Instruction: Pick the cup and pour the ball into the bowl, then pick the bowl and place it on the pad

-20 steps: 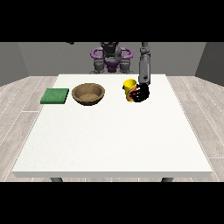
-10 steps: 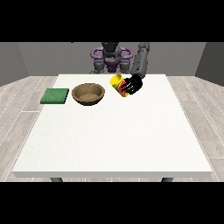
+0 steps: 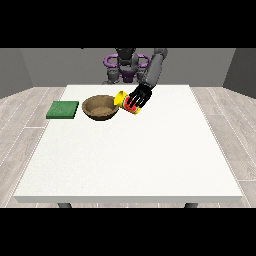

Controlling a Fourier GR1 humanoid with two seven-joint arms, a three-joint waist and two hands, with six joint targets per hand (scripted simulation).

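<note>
The hand at the view's right (image 3: 140,97) is wrapping its fingers around the yellow cup (image 3: 126,101), holding it tilted with its mouth toward the wooden bowl (image 3: 100,107) just beside it, evidently for pouring. The ball is not showing. The green pad (image 3: 63,109) is lying to the left of the bowl in the view, awaiting it.

Hand (image 3: 139,98) (view's right) curled, raised

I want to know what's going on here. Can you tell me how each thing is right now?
Cup: held up, tipped toward the bowl.
Robot hand at the view's right: curled round the cup.
Bowl: upright on the table, beside the cup.
Pad: flat on the table, nothing on it.
Ball: not visible.
</note>
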